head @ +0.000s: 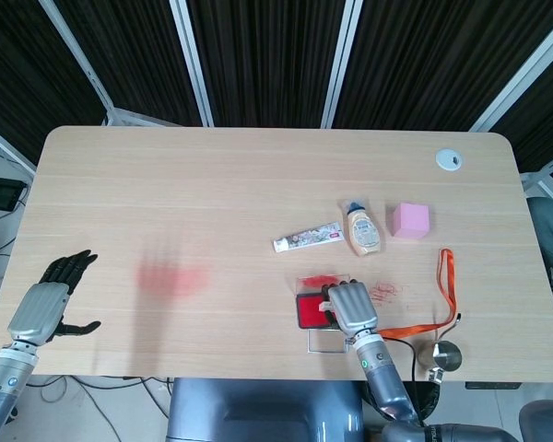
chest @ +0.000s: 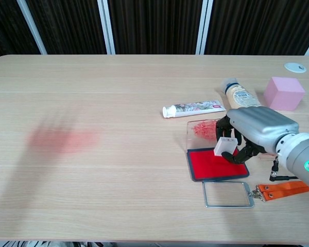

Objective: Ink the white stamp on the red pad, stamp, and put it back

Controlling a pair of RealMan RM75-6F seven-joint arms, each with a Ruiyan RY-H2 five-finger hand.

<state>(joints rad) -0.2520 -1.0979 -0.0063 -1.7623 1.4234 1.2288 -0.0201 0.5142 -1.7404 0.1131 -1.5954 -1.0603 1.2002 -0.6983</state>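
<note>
Here the right hand [chest: 257, 131] gripped the stamp [chest: 225, 146], a small white block pinched between its dark fingers [chest: 237, 156], tilted, with its lower end over the far right part of the red pad [chest: 208, 164]; whether it touched the ink could not be told. In the head view the same hand [head: 351, 308] covered the right side of the pad [head: 308, 311] and hid the stamp. The pad lay just right of the middle of the desk [chest: 118, 103], close to its near edge. Just beyond the pad sat a clear lid [chest: 201, 127] smeared with red. Just nearer than the pad lay a clear frame [chest: 228, 194] with a metal rim, joined to an orange strap [chest: 280, 189] that ran off to the right.

Farther back, a tube [chest: 193, 108] lay on its side, cap to the left, and a squeeze bottle [chest: 239, 96] lay beside it to the right. A pink cube [chest: 283, 93] stood right of the bottle. A red scribble [head: 383, 293] marked the desk right of the hand, and a faint red smudge [chest: 59, 139] showed on the left half. A round metal weight [head: 445, 354] sat at the near right corner, and a white grommet [head: 449, 159] at the far right.

The left hand [head: 46, 304] hovered off the near left corner of the desk, empty, fingers spread, well apart from everything else.
</note>
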